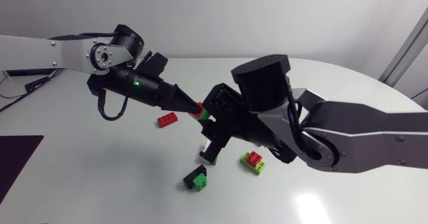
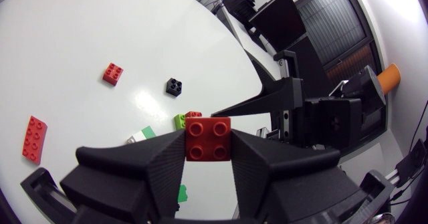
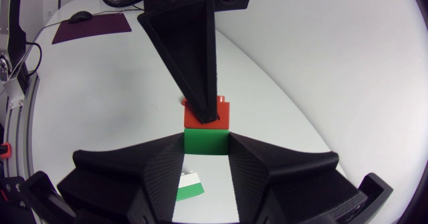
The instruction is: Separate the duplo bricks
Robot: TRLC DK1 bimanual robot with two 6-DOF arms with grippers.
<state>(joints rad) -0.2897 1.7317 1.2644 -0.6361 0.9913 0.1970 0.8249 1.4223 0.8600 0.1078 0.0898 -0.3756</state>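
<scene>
A red brick (image 2: 208, 138) sits stacked on a green brick (image 3: 206, 142), held above the table's middle. My left gripper (image 2: 208, 142) is shut on the red brick (image 1: 198, 107), coming in from the left (image 1: 189, 105). My right gripper (image 3: 206, 147) is shut on the green brick (image 1: 205, 116) from the right (image 1: 210, 119). In the right wrist view one left finger (image 3: 190, 50) presses the side of the red brick (image 3: 208, 114). The two bricks look joined.
On the table lie a flat red brick (image 1: 167, 120), a green-and-white piece (image 1: 208, 157) under the grippers, a black-and-green stack (image 1: 196, 178) and a red and lime-green stack (image 1: 253, 162). The left wrist view shows a small red brick (image 2: 112, 73) and a black one (image 2: 174, 86).
</scene>
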